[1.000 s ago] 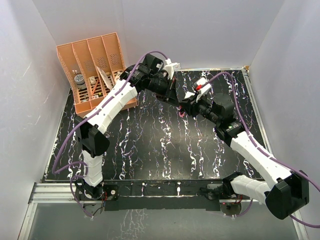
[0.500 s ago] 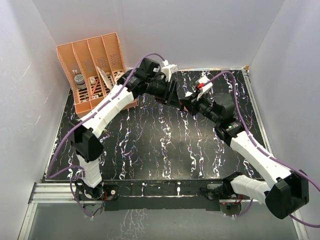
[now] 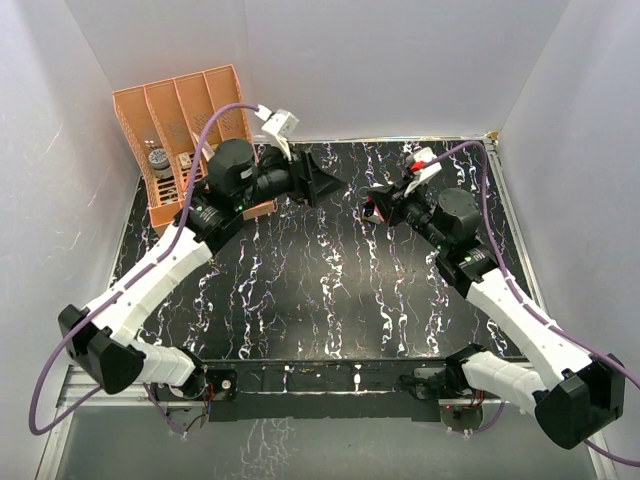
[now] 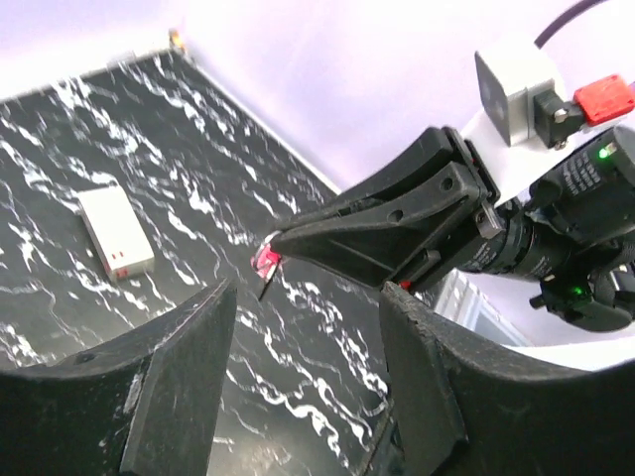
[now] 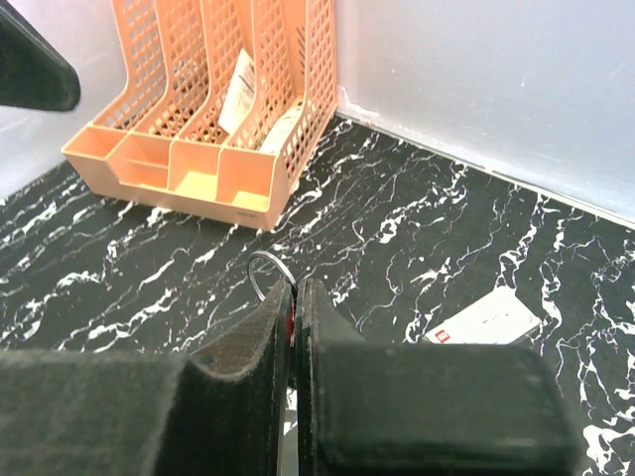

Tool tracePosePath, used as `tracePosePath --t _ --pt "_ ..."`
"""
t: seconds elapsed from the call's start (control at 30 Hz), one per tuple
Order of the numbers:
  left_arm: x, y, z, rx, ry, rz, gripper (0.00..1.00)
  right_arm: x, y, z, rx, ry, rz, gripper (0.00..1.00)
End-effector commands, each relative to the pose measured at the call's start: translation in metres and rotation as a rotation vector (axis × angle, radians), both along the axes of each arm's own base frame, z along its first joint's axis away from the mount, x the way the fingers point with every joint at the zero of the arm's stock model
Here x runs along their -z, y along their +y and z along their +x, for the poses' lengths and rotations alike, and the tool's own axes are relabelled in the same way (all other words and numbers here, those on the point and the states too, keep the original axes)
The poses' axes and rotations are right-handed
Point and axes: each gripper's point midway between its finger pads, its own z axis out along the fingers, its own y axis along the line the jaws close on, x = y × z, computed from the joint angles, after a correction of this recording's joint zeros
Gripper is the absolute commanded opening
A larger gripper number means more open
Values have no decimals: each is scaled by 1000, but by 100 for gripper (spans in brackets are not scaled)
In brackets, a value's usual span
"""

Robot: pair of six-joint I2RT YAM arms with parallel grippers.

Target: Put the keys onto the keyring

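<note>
The keyring, a short pink strap (image 4: 266, 261) with a thin metal ring (image 5: 264, 268), sticks out of the tips of my right gripper (image 5: 295, 288), which is shut on it. A red sliver of the strap shows between the pressed fingers. From above, the right gripper (image 3: 373, 206) hovers over the back middle of the table with the pink strap (image 3: 369, 211) at its tip. My left gripper (image 3: 322, 180) is a short way to its left, pointing at it, open (image 4: 308, 367) with nothing between its fingers. The keys do not show in any view.
An orange file organizer (image 3: 185, 130) stands at the back left corner, with papers in it (image 5: 238, 94). A small white rectangular box (image 4: 116, 230) lies flat on the black marbled table near the back wall (image 5: 483, 322). White walls enclose the table on three sides.
The left gripper has opened and drawn back to the left, away from the right gripper. The right gripper has shut on the keyring and shifted slightly toward the back.
</note>
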Motion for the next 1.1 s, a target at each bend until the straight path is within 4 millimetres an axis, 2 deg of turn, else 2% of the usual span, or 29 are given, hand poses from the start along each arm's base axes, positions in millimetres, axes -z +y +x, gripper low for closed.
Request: tracePosePath --t 0.0,0.13,0.27,0.33,0.57,0.77,1.07 --pt "-38 10 14 -108 -158 -142 58 -66 -7 -5 33 -125 119 0" --pt "-29 12 14 -117 -174 -154 57 -76 -4 -11 13 -112 183 0" --pt "-20 14 10 -112 -203 -168 54 -77 1 -14 -16 -90 235 0" --pt "-20 16 8 -108 -224 -176 49 -78 4 -14 -32 -82 242 0" --pt "-22 18 -1 -87 -268 -209 49 -79 18 -16 -107 -76 267 0" --pt "-24 20 -6 -84 -298 -261 46 -78 25 -28 -185 -97 271 0" --pt "-21 10 -14 1 -305 -338 40 -85 32 -45 -275 -132 267 0"
